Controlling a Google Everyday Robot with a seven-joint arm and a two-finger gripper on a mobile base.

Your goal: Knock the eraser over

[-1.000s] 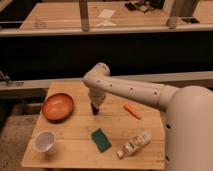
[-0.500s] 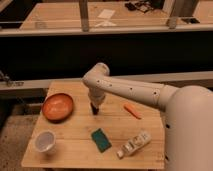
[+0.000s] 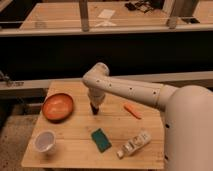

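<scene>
The white arm reaches from the right side across the wooden table (image 3: 75,145) and bends down, so that the gripper (image 3: 94,111) points straight down near the table's middle, its fingers drawn together. A small dark shape at the fingertips, well above the tabletop, may be the eraser (image 3: 94,112), but it cannot be told apart from the gripper, so whether it is held or only touched is unclear. Left of the gripper, near it, sits the orange bowl (image 3: 57,106). Right of the gripper lies the thin orange stick (image 3: 132,110), apart from it. Nearer the camera than the gripper lies the flat green sponge (image 3: 101,139), with a white bottle (image 3: 134,144) lying on its side to the right and a white cup (image 3: 44,141) to the left.
</scene>
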